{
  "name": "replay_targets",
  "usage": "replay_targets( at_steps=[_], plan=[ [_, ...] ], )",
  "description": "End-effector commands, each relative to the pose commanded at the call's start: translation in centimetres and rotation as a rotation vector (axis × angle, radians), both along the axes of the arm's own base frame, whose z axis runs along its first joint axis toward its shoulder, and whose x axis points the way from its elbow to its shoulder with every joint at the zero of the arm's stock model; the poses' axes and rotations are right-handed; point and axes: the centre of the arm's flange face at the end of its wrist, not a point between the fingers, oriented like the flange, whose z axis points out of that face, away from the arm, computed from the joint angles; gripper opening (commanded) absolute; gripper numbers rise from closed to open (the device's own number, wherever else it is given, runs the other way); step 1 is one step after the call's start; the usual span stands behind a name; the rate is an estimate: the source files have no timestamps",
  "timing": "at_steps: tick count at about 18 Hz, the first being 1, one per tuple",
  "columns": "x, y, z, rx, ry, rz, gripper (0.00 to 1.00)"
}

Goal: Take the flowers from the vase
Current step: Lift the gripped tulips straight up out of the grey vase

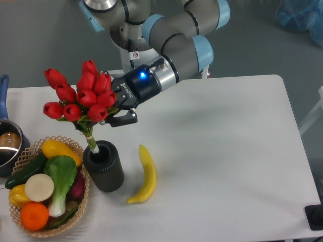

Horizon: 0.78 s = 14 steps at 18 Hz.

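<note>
The flowers (81, 96), a bunch of red tulip buds with green leaves, lean to the left above the vase (105, 166). The vase is a short dark ribbed cylinder at the front left of the table. The tied stem (91, 140) still reaches down into the vase's mouth. My gripper (117, 103) comes in from the right at bud height. Its two black fingers sit above and below the right side of the bunch and close on the stems just under the buds. The fingertips are partly hidden by the buds.
A yellow banana (145, 174) lies just right of the vase. A woven basket (83, 194) of vegetables and fruit stands to the vase's left, touching it. A pot (6, 146) with a blue handle is at the left edge.
</note>
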Motion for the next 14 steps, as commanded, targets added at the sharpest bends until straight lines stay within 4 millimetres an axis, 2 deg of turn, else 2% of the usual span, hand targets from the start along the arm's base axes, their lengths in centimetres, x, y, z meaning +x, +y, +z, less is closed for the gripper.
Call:
replay_targets(
  at_steps=[7, 14],
  plan=[
    [-0.6, -1.3, 1.8, 0.022, 0.001, 0.026, 0.47],
    [-4.7, -4.1, 3.1, 0.013, -0.014, 0.117, 0.47]
  ],
)
